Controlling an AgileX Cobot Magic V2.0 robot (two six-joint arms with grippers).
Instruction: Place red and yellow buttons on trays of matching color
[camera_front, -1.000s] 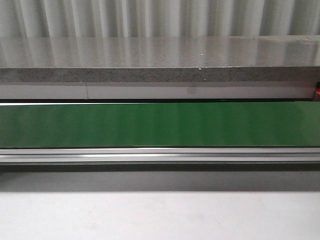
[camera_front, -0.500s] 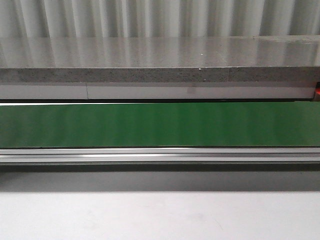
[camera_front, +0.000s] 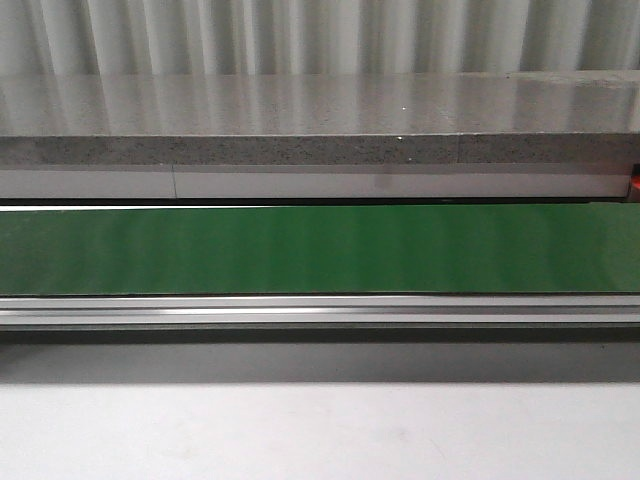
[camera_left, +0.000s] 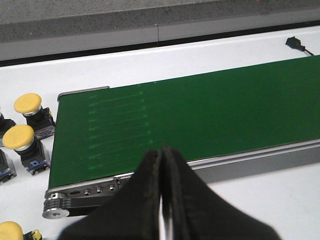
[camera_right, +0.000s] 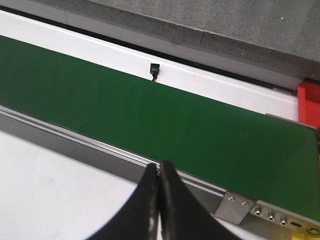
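Observation:
My left gripper (camera_left: 161, 152) is shut and empty, held over the near rail of the green conveyor belt (camera_left: 200, 120). Yellow buttons stand on the white table past the belt's end: one (camera_left: 28, 104), another (camera_left: 19, 138), and a third (camera_left: 11, 231) cut by the frame edge. My right gripper (camera_right: 159, 166) is shut and empty, over the near rail of the belt (camera_right: 165, 125). A piece of a red tray (camera_right: 308, 104) shows beyond the belt's other end. No red button is in view, but a piece of a yellow tray is. The front view shows only the bare belt (camera_front: 320, 250).
A grey stone ledge (camera_front: 320, 150) runs behind the belt. A small black plug with a cable (camera_left: 295, 43) lies on the white table behind the belt; it also shows in the right wrist view (camera_right: 154, 68). Metal brackets (camera_right: 233, 206) sit at the belt's end.

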